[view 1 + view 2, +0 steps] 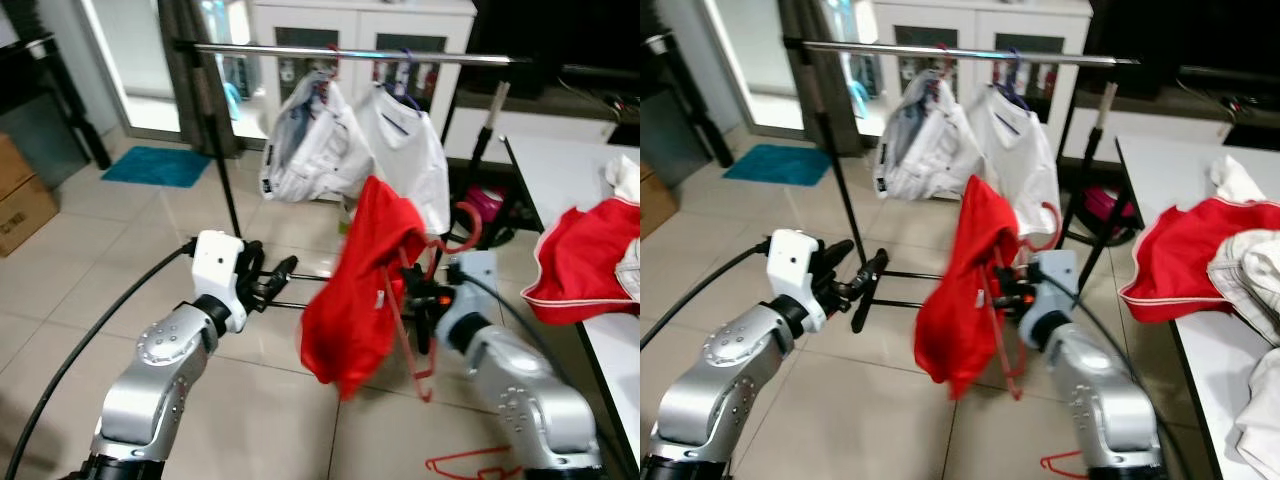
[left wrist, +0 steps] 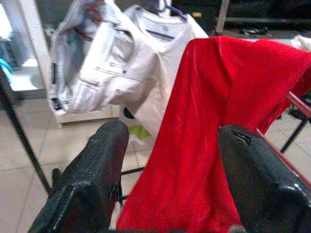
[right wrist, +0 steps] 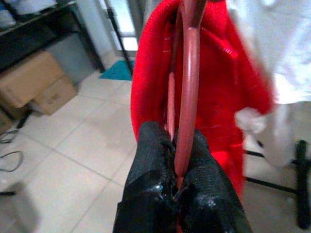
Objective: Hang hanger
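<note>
The right pincer (image 3: 180,194) is clamped on the red hanger (image 3: 187,97), its two black fingers pressed against the hanger's thin bar from either side. A red garment (image 1: 355,290) is draped over that hanger and hangs in folds between the two arms, below and in front of the clothes rail (image 1: 360,52). The hanger's hook (image 1: 470,228) curls up just beside the right wrist, well under the rail and not touching it.

The left pincer (image 1: 278,280) is held out level beside the red garment, its fingers (image 2: 92,179) spread apart with nothing between them; the cloth lies just beyond them.

On the rail hang a white jacket (image 1: 305,145) and a white T-shirt (image 1: 410,150), side by side, each on its own hanger. At the near edge of the white worktop (image 1: 570,170) to the robot's right lies another red garment with white trim (image 1: 585,265). A second red hanger (image 1: 470,465) lies on the tiled floor (image 1: 120,260) next to the right arm.
</note>
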`<state>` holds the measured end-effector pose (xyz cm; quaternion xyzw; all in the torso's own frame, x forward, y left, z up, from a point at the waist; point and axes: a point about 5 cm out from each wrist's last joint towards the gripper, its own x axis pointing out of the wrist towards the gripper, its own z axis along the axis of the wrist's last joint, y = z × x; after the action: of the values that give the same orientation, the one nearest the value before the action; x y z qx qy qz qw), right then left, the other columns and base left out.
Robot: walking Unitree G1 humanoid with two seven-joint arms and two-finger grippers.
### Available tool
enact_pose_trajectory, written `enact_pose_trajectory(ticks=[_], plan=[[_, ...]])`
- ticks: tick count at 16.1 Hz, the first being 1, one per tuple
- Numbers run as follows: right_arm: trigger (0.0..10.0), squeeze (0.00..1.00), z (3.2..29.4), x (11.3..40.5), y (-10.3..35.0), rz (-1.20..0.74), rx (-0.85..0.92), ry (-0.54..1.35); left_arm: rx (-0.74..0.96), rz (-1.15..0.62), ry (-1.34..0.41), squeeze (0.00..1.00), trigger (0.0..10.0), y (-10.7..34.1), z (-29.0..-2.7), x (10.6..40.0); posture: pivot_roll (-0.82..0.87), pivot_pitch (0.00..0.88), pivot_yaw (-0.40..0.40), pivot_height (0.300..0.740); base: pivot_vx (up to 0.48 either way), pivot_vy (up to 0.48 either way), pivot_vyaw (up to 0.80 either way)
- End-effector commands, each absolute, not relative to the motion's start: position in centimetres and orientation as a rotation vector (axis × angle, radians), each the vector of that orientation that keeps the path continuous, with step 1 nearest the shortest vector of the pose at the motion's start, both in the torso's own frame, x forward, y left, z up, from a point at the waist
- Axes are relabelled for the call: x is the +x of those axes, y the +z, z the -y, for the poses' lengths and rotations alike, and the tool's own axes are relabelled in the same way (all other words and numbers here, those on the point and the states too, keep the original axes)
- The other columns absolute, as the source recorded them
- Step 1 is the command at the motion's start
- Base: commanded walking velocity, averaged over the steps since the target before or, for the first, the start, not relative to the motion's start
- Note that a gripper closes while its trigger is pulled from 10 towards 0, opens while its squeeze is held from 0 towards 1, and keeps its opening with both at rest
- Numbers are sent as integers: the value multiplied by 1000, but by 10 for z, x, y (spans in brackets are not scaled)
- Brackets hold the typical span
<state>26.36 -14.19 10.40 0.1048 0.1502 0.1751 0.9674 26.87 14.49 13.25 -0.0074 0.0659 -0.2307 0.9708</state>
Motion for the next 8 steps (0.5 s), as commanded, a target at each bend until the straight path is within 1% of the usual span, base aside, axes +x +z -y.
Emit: enact_pose_trajectory(ticks=[1, 2, 3, 5, 6, 8], plan=[[10000, 0, 142, 266, 113, -261, 206, 353, -4, -134, -456, 0, 10000, 133, -148, 268, -70, 0, 15, 740, 0, 0, 0], [10000, 0, 142, 266, 112, -264, 208, 348, -6, -135, -456, 0, 10000, 133, -148, 268, -70, 0, 15, 740, 0, 0, -425], [10000, 0, 143, 266, 112, -267, 208, 343, -7, -136, -456, 0, 10000, 133, -147, 268, -70, 0, 15, 740, 0, 0, -788], [10000, 0, 143, 266, 111, -272, 209, 338, -9, -136, -456, 0, 10000, 133, -147, 268, -70, 0, 15, 740, 0, 319, -800], [10000, 0, 142, 266, 111, -274, 211, 336, -9, -137, -455, 0, 10000, 133, -148, 268, -70, 0, 13, 740, 0, 386, -519], [10000, 0, 142, 266, 111, -275, 218, 337, -9, -139, -452, 0, 10000, 133, -148, 268, -70, 0, 13, 740, 0, 392, 0]])
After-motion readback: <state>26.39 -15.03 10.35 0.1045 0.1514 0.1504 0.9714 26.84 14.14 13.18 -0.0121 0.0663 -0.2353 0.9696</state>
